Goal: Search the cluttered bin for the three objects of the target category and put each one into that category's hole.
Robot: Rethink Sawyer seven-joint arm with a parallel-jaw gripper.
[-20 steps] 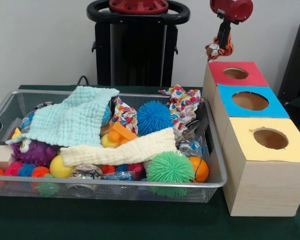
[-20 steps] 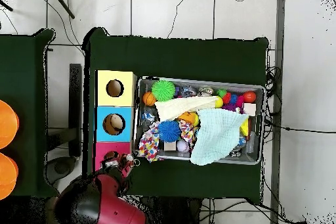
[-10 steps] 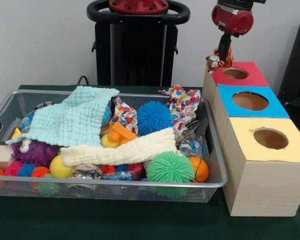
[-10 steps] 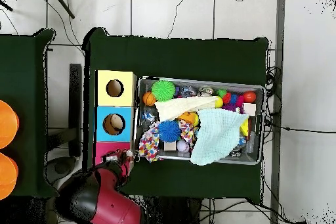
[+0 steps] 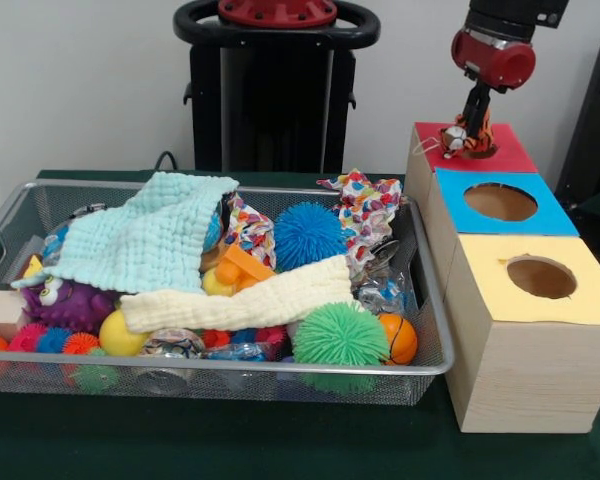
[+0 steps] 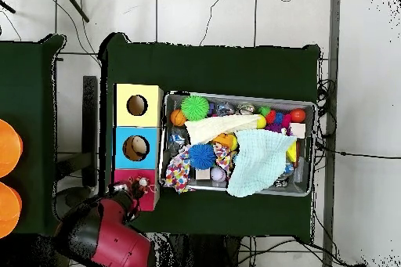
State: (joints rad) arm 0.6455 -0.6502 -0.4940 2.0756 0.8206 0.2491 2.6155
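Observation:
My gripper [image 5: 472, 128] is shut on the orange tiger-striped soft toy [image 5: 462, 139] and holds it low over the red top [image 5: 508, 152] of the far wooden box, right where its hole lies; the toy and gripper hide the hole. In the overhead view the toy [image 6: 141, 183] sits over the red top [image 6: 150, 199] with the red arm beside it. The wire mesh bin [image 5: 230, 369] is full of clutter; it also shows from above [image 6: 235, 95]. I cannot pick out a plain tan-orange toy in it.
The blue-topped box [image 5: 500, 203] and the yellow-topped box [image 5: 540, 278] stand in line nearer the camera. The bin holds a mint cloth [image 5: 145, 240], a cream cloth [image 5: 240, 300], a green puff ball [image 5: 340, 335], a blue puff ball [image 5: 308, 235] and a basketball-patterned ball [image 5: 398, 338].
The gripper has carried the tiger toy from beside the red box's far corner to over its top and down onto the hole. The bin is unchanged.

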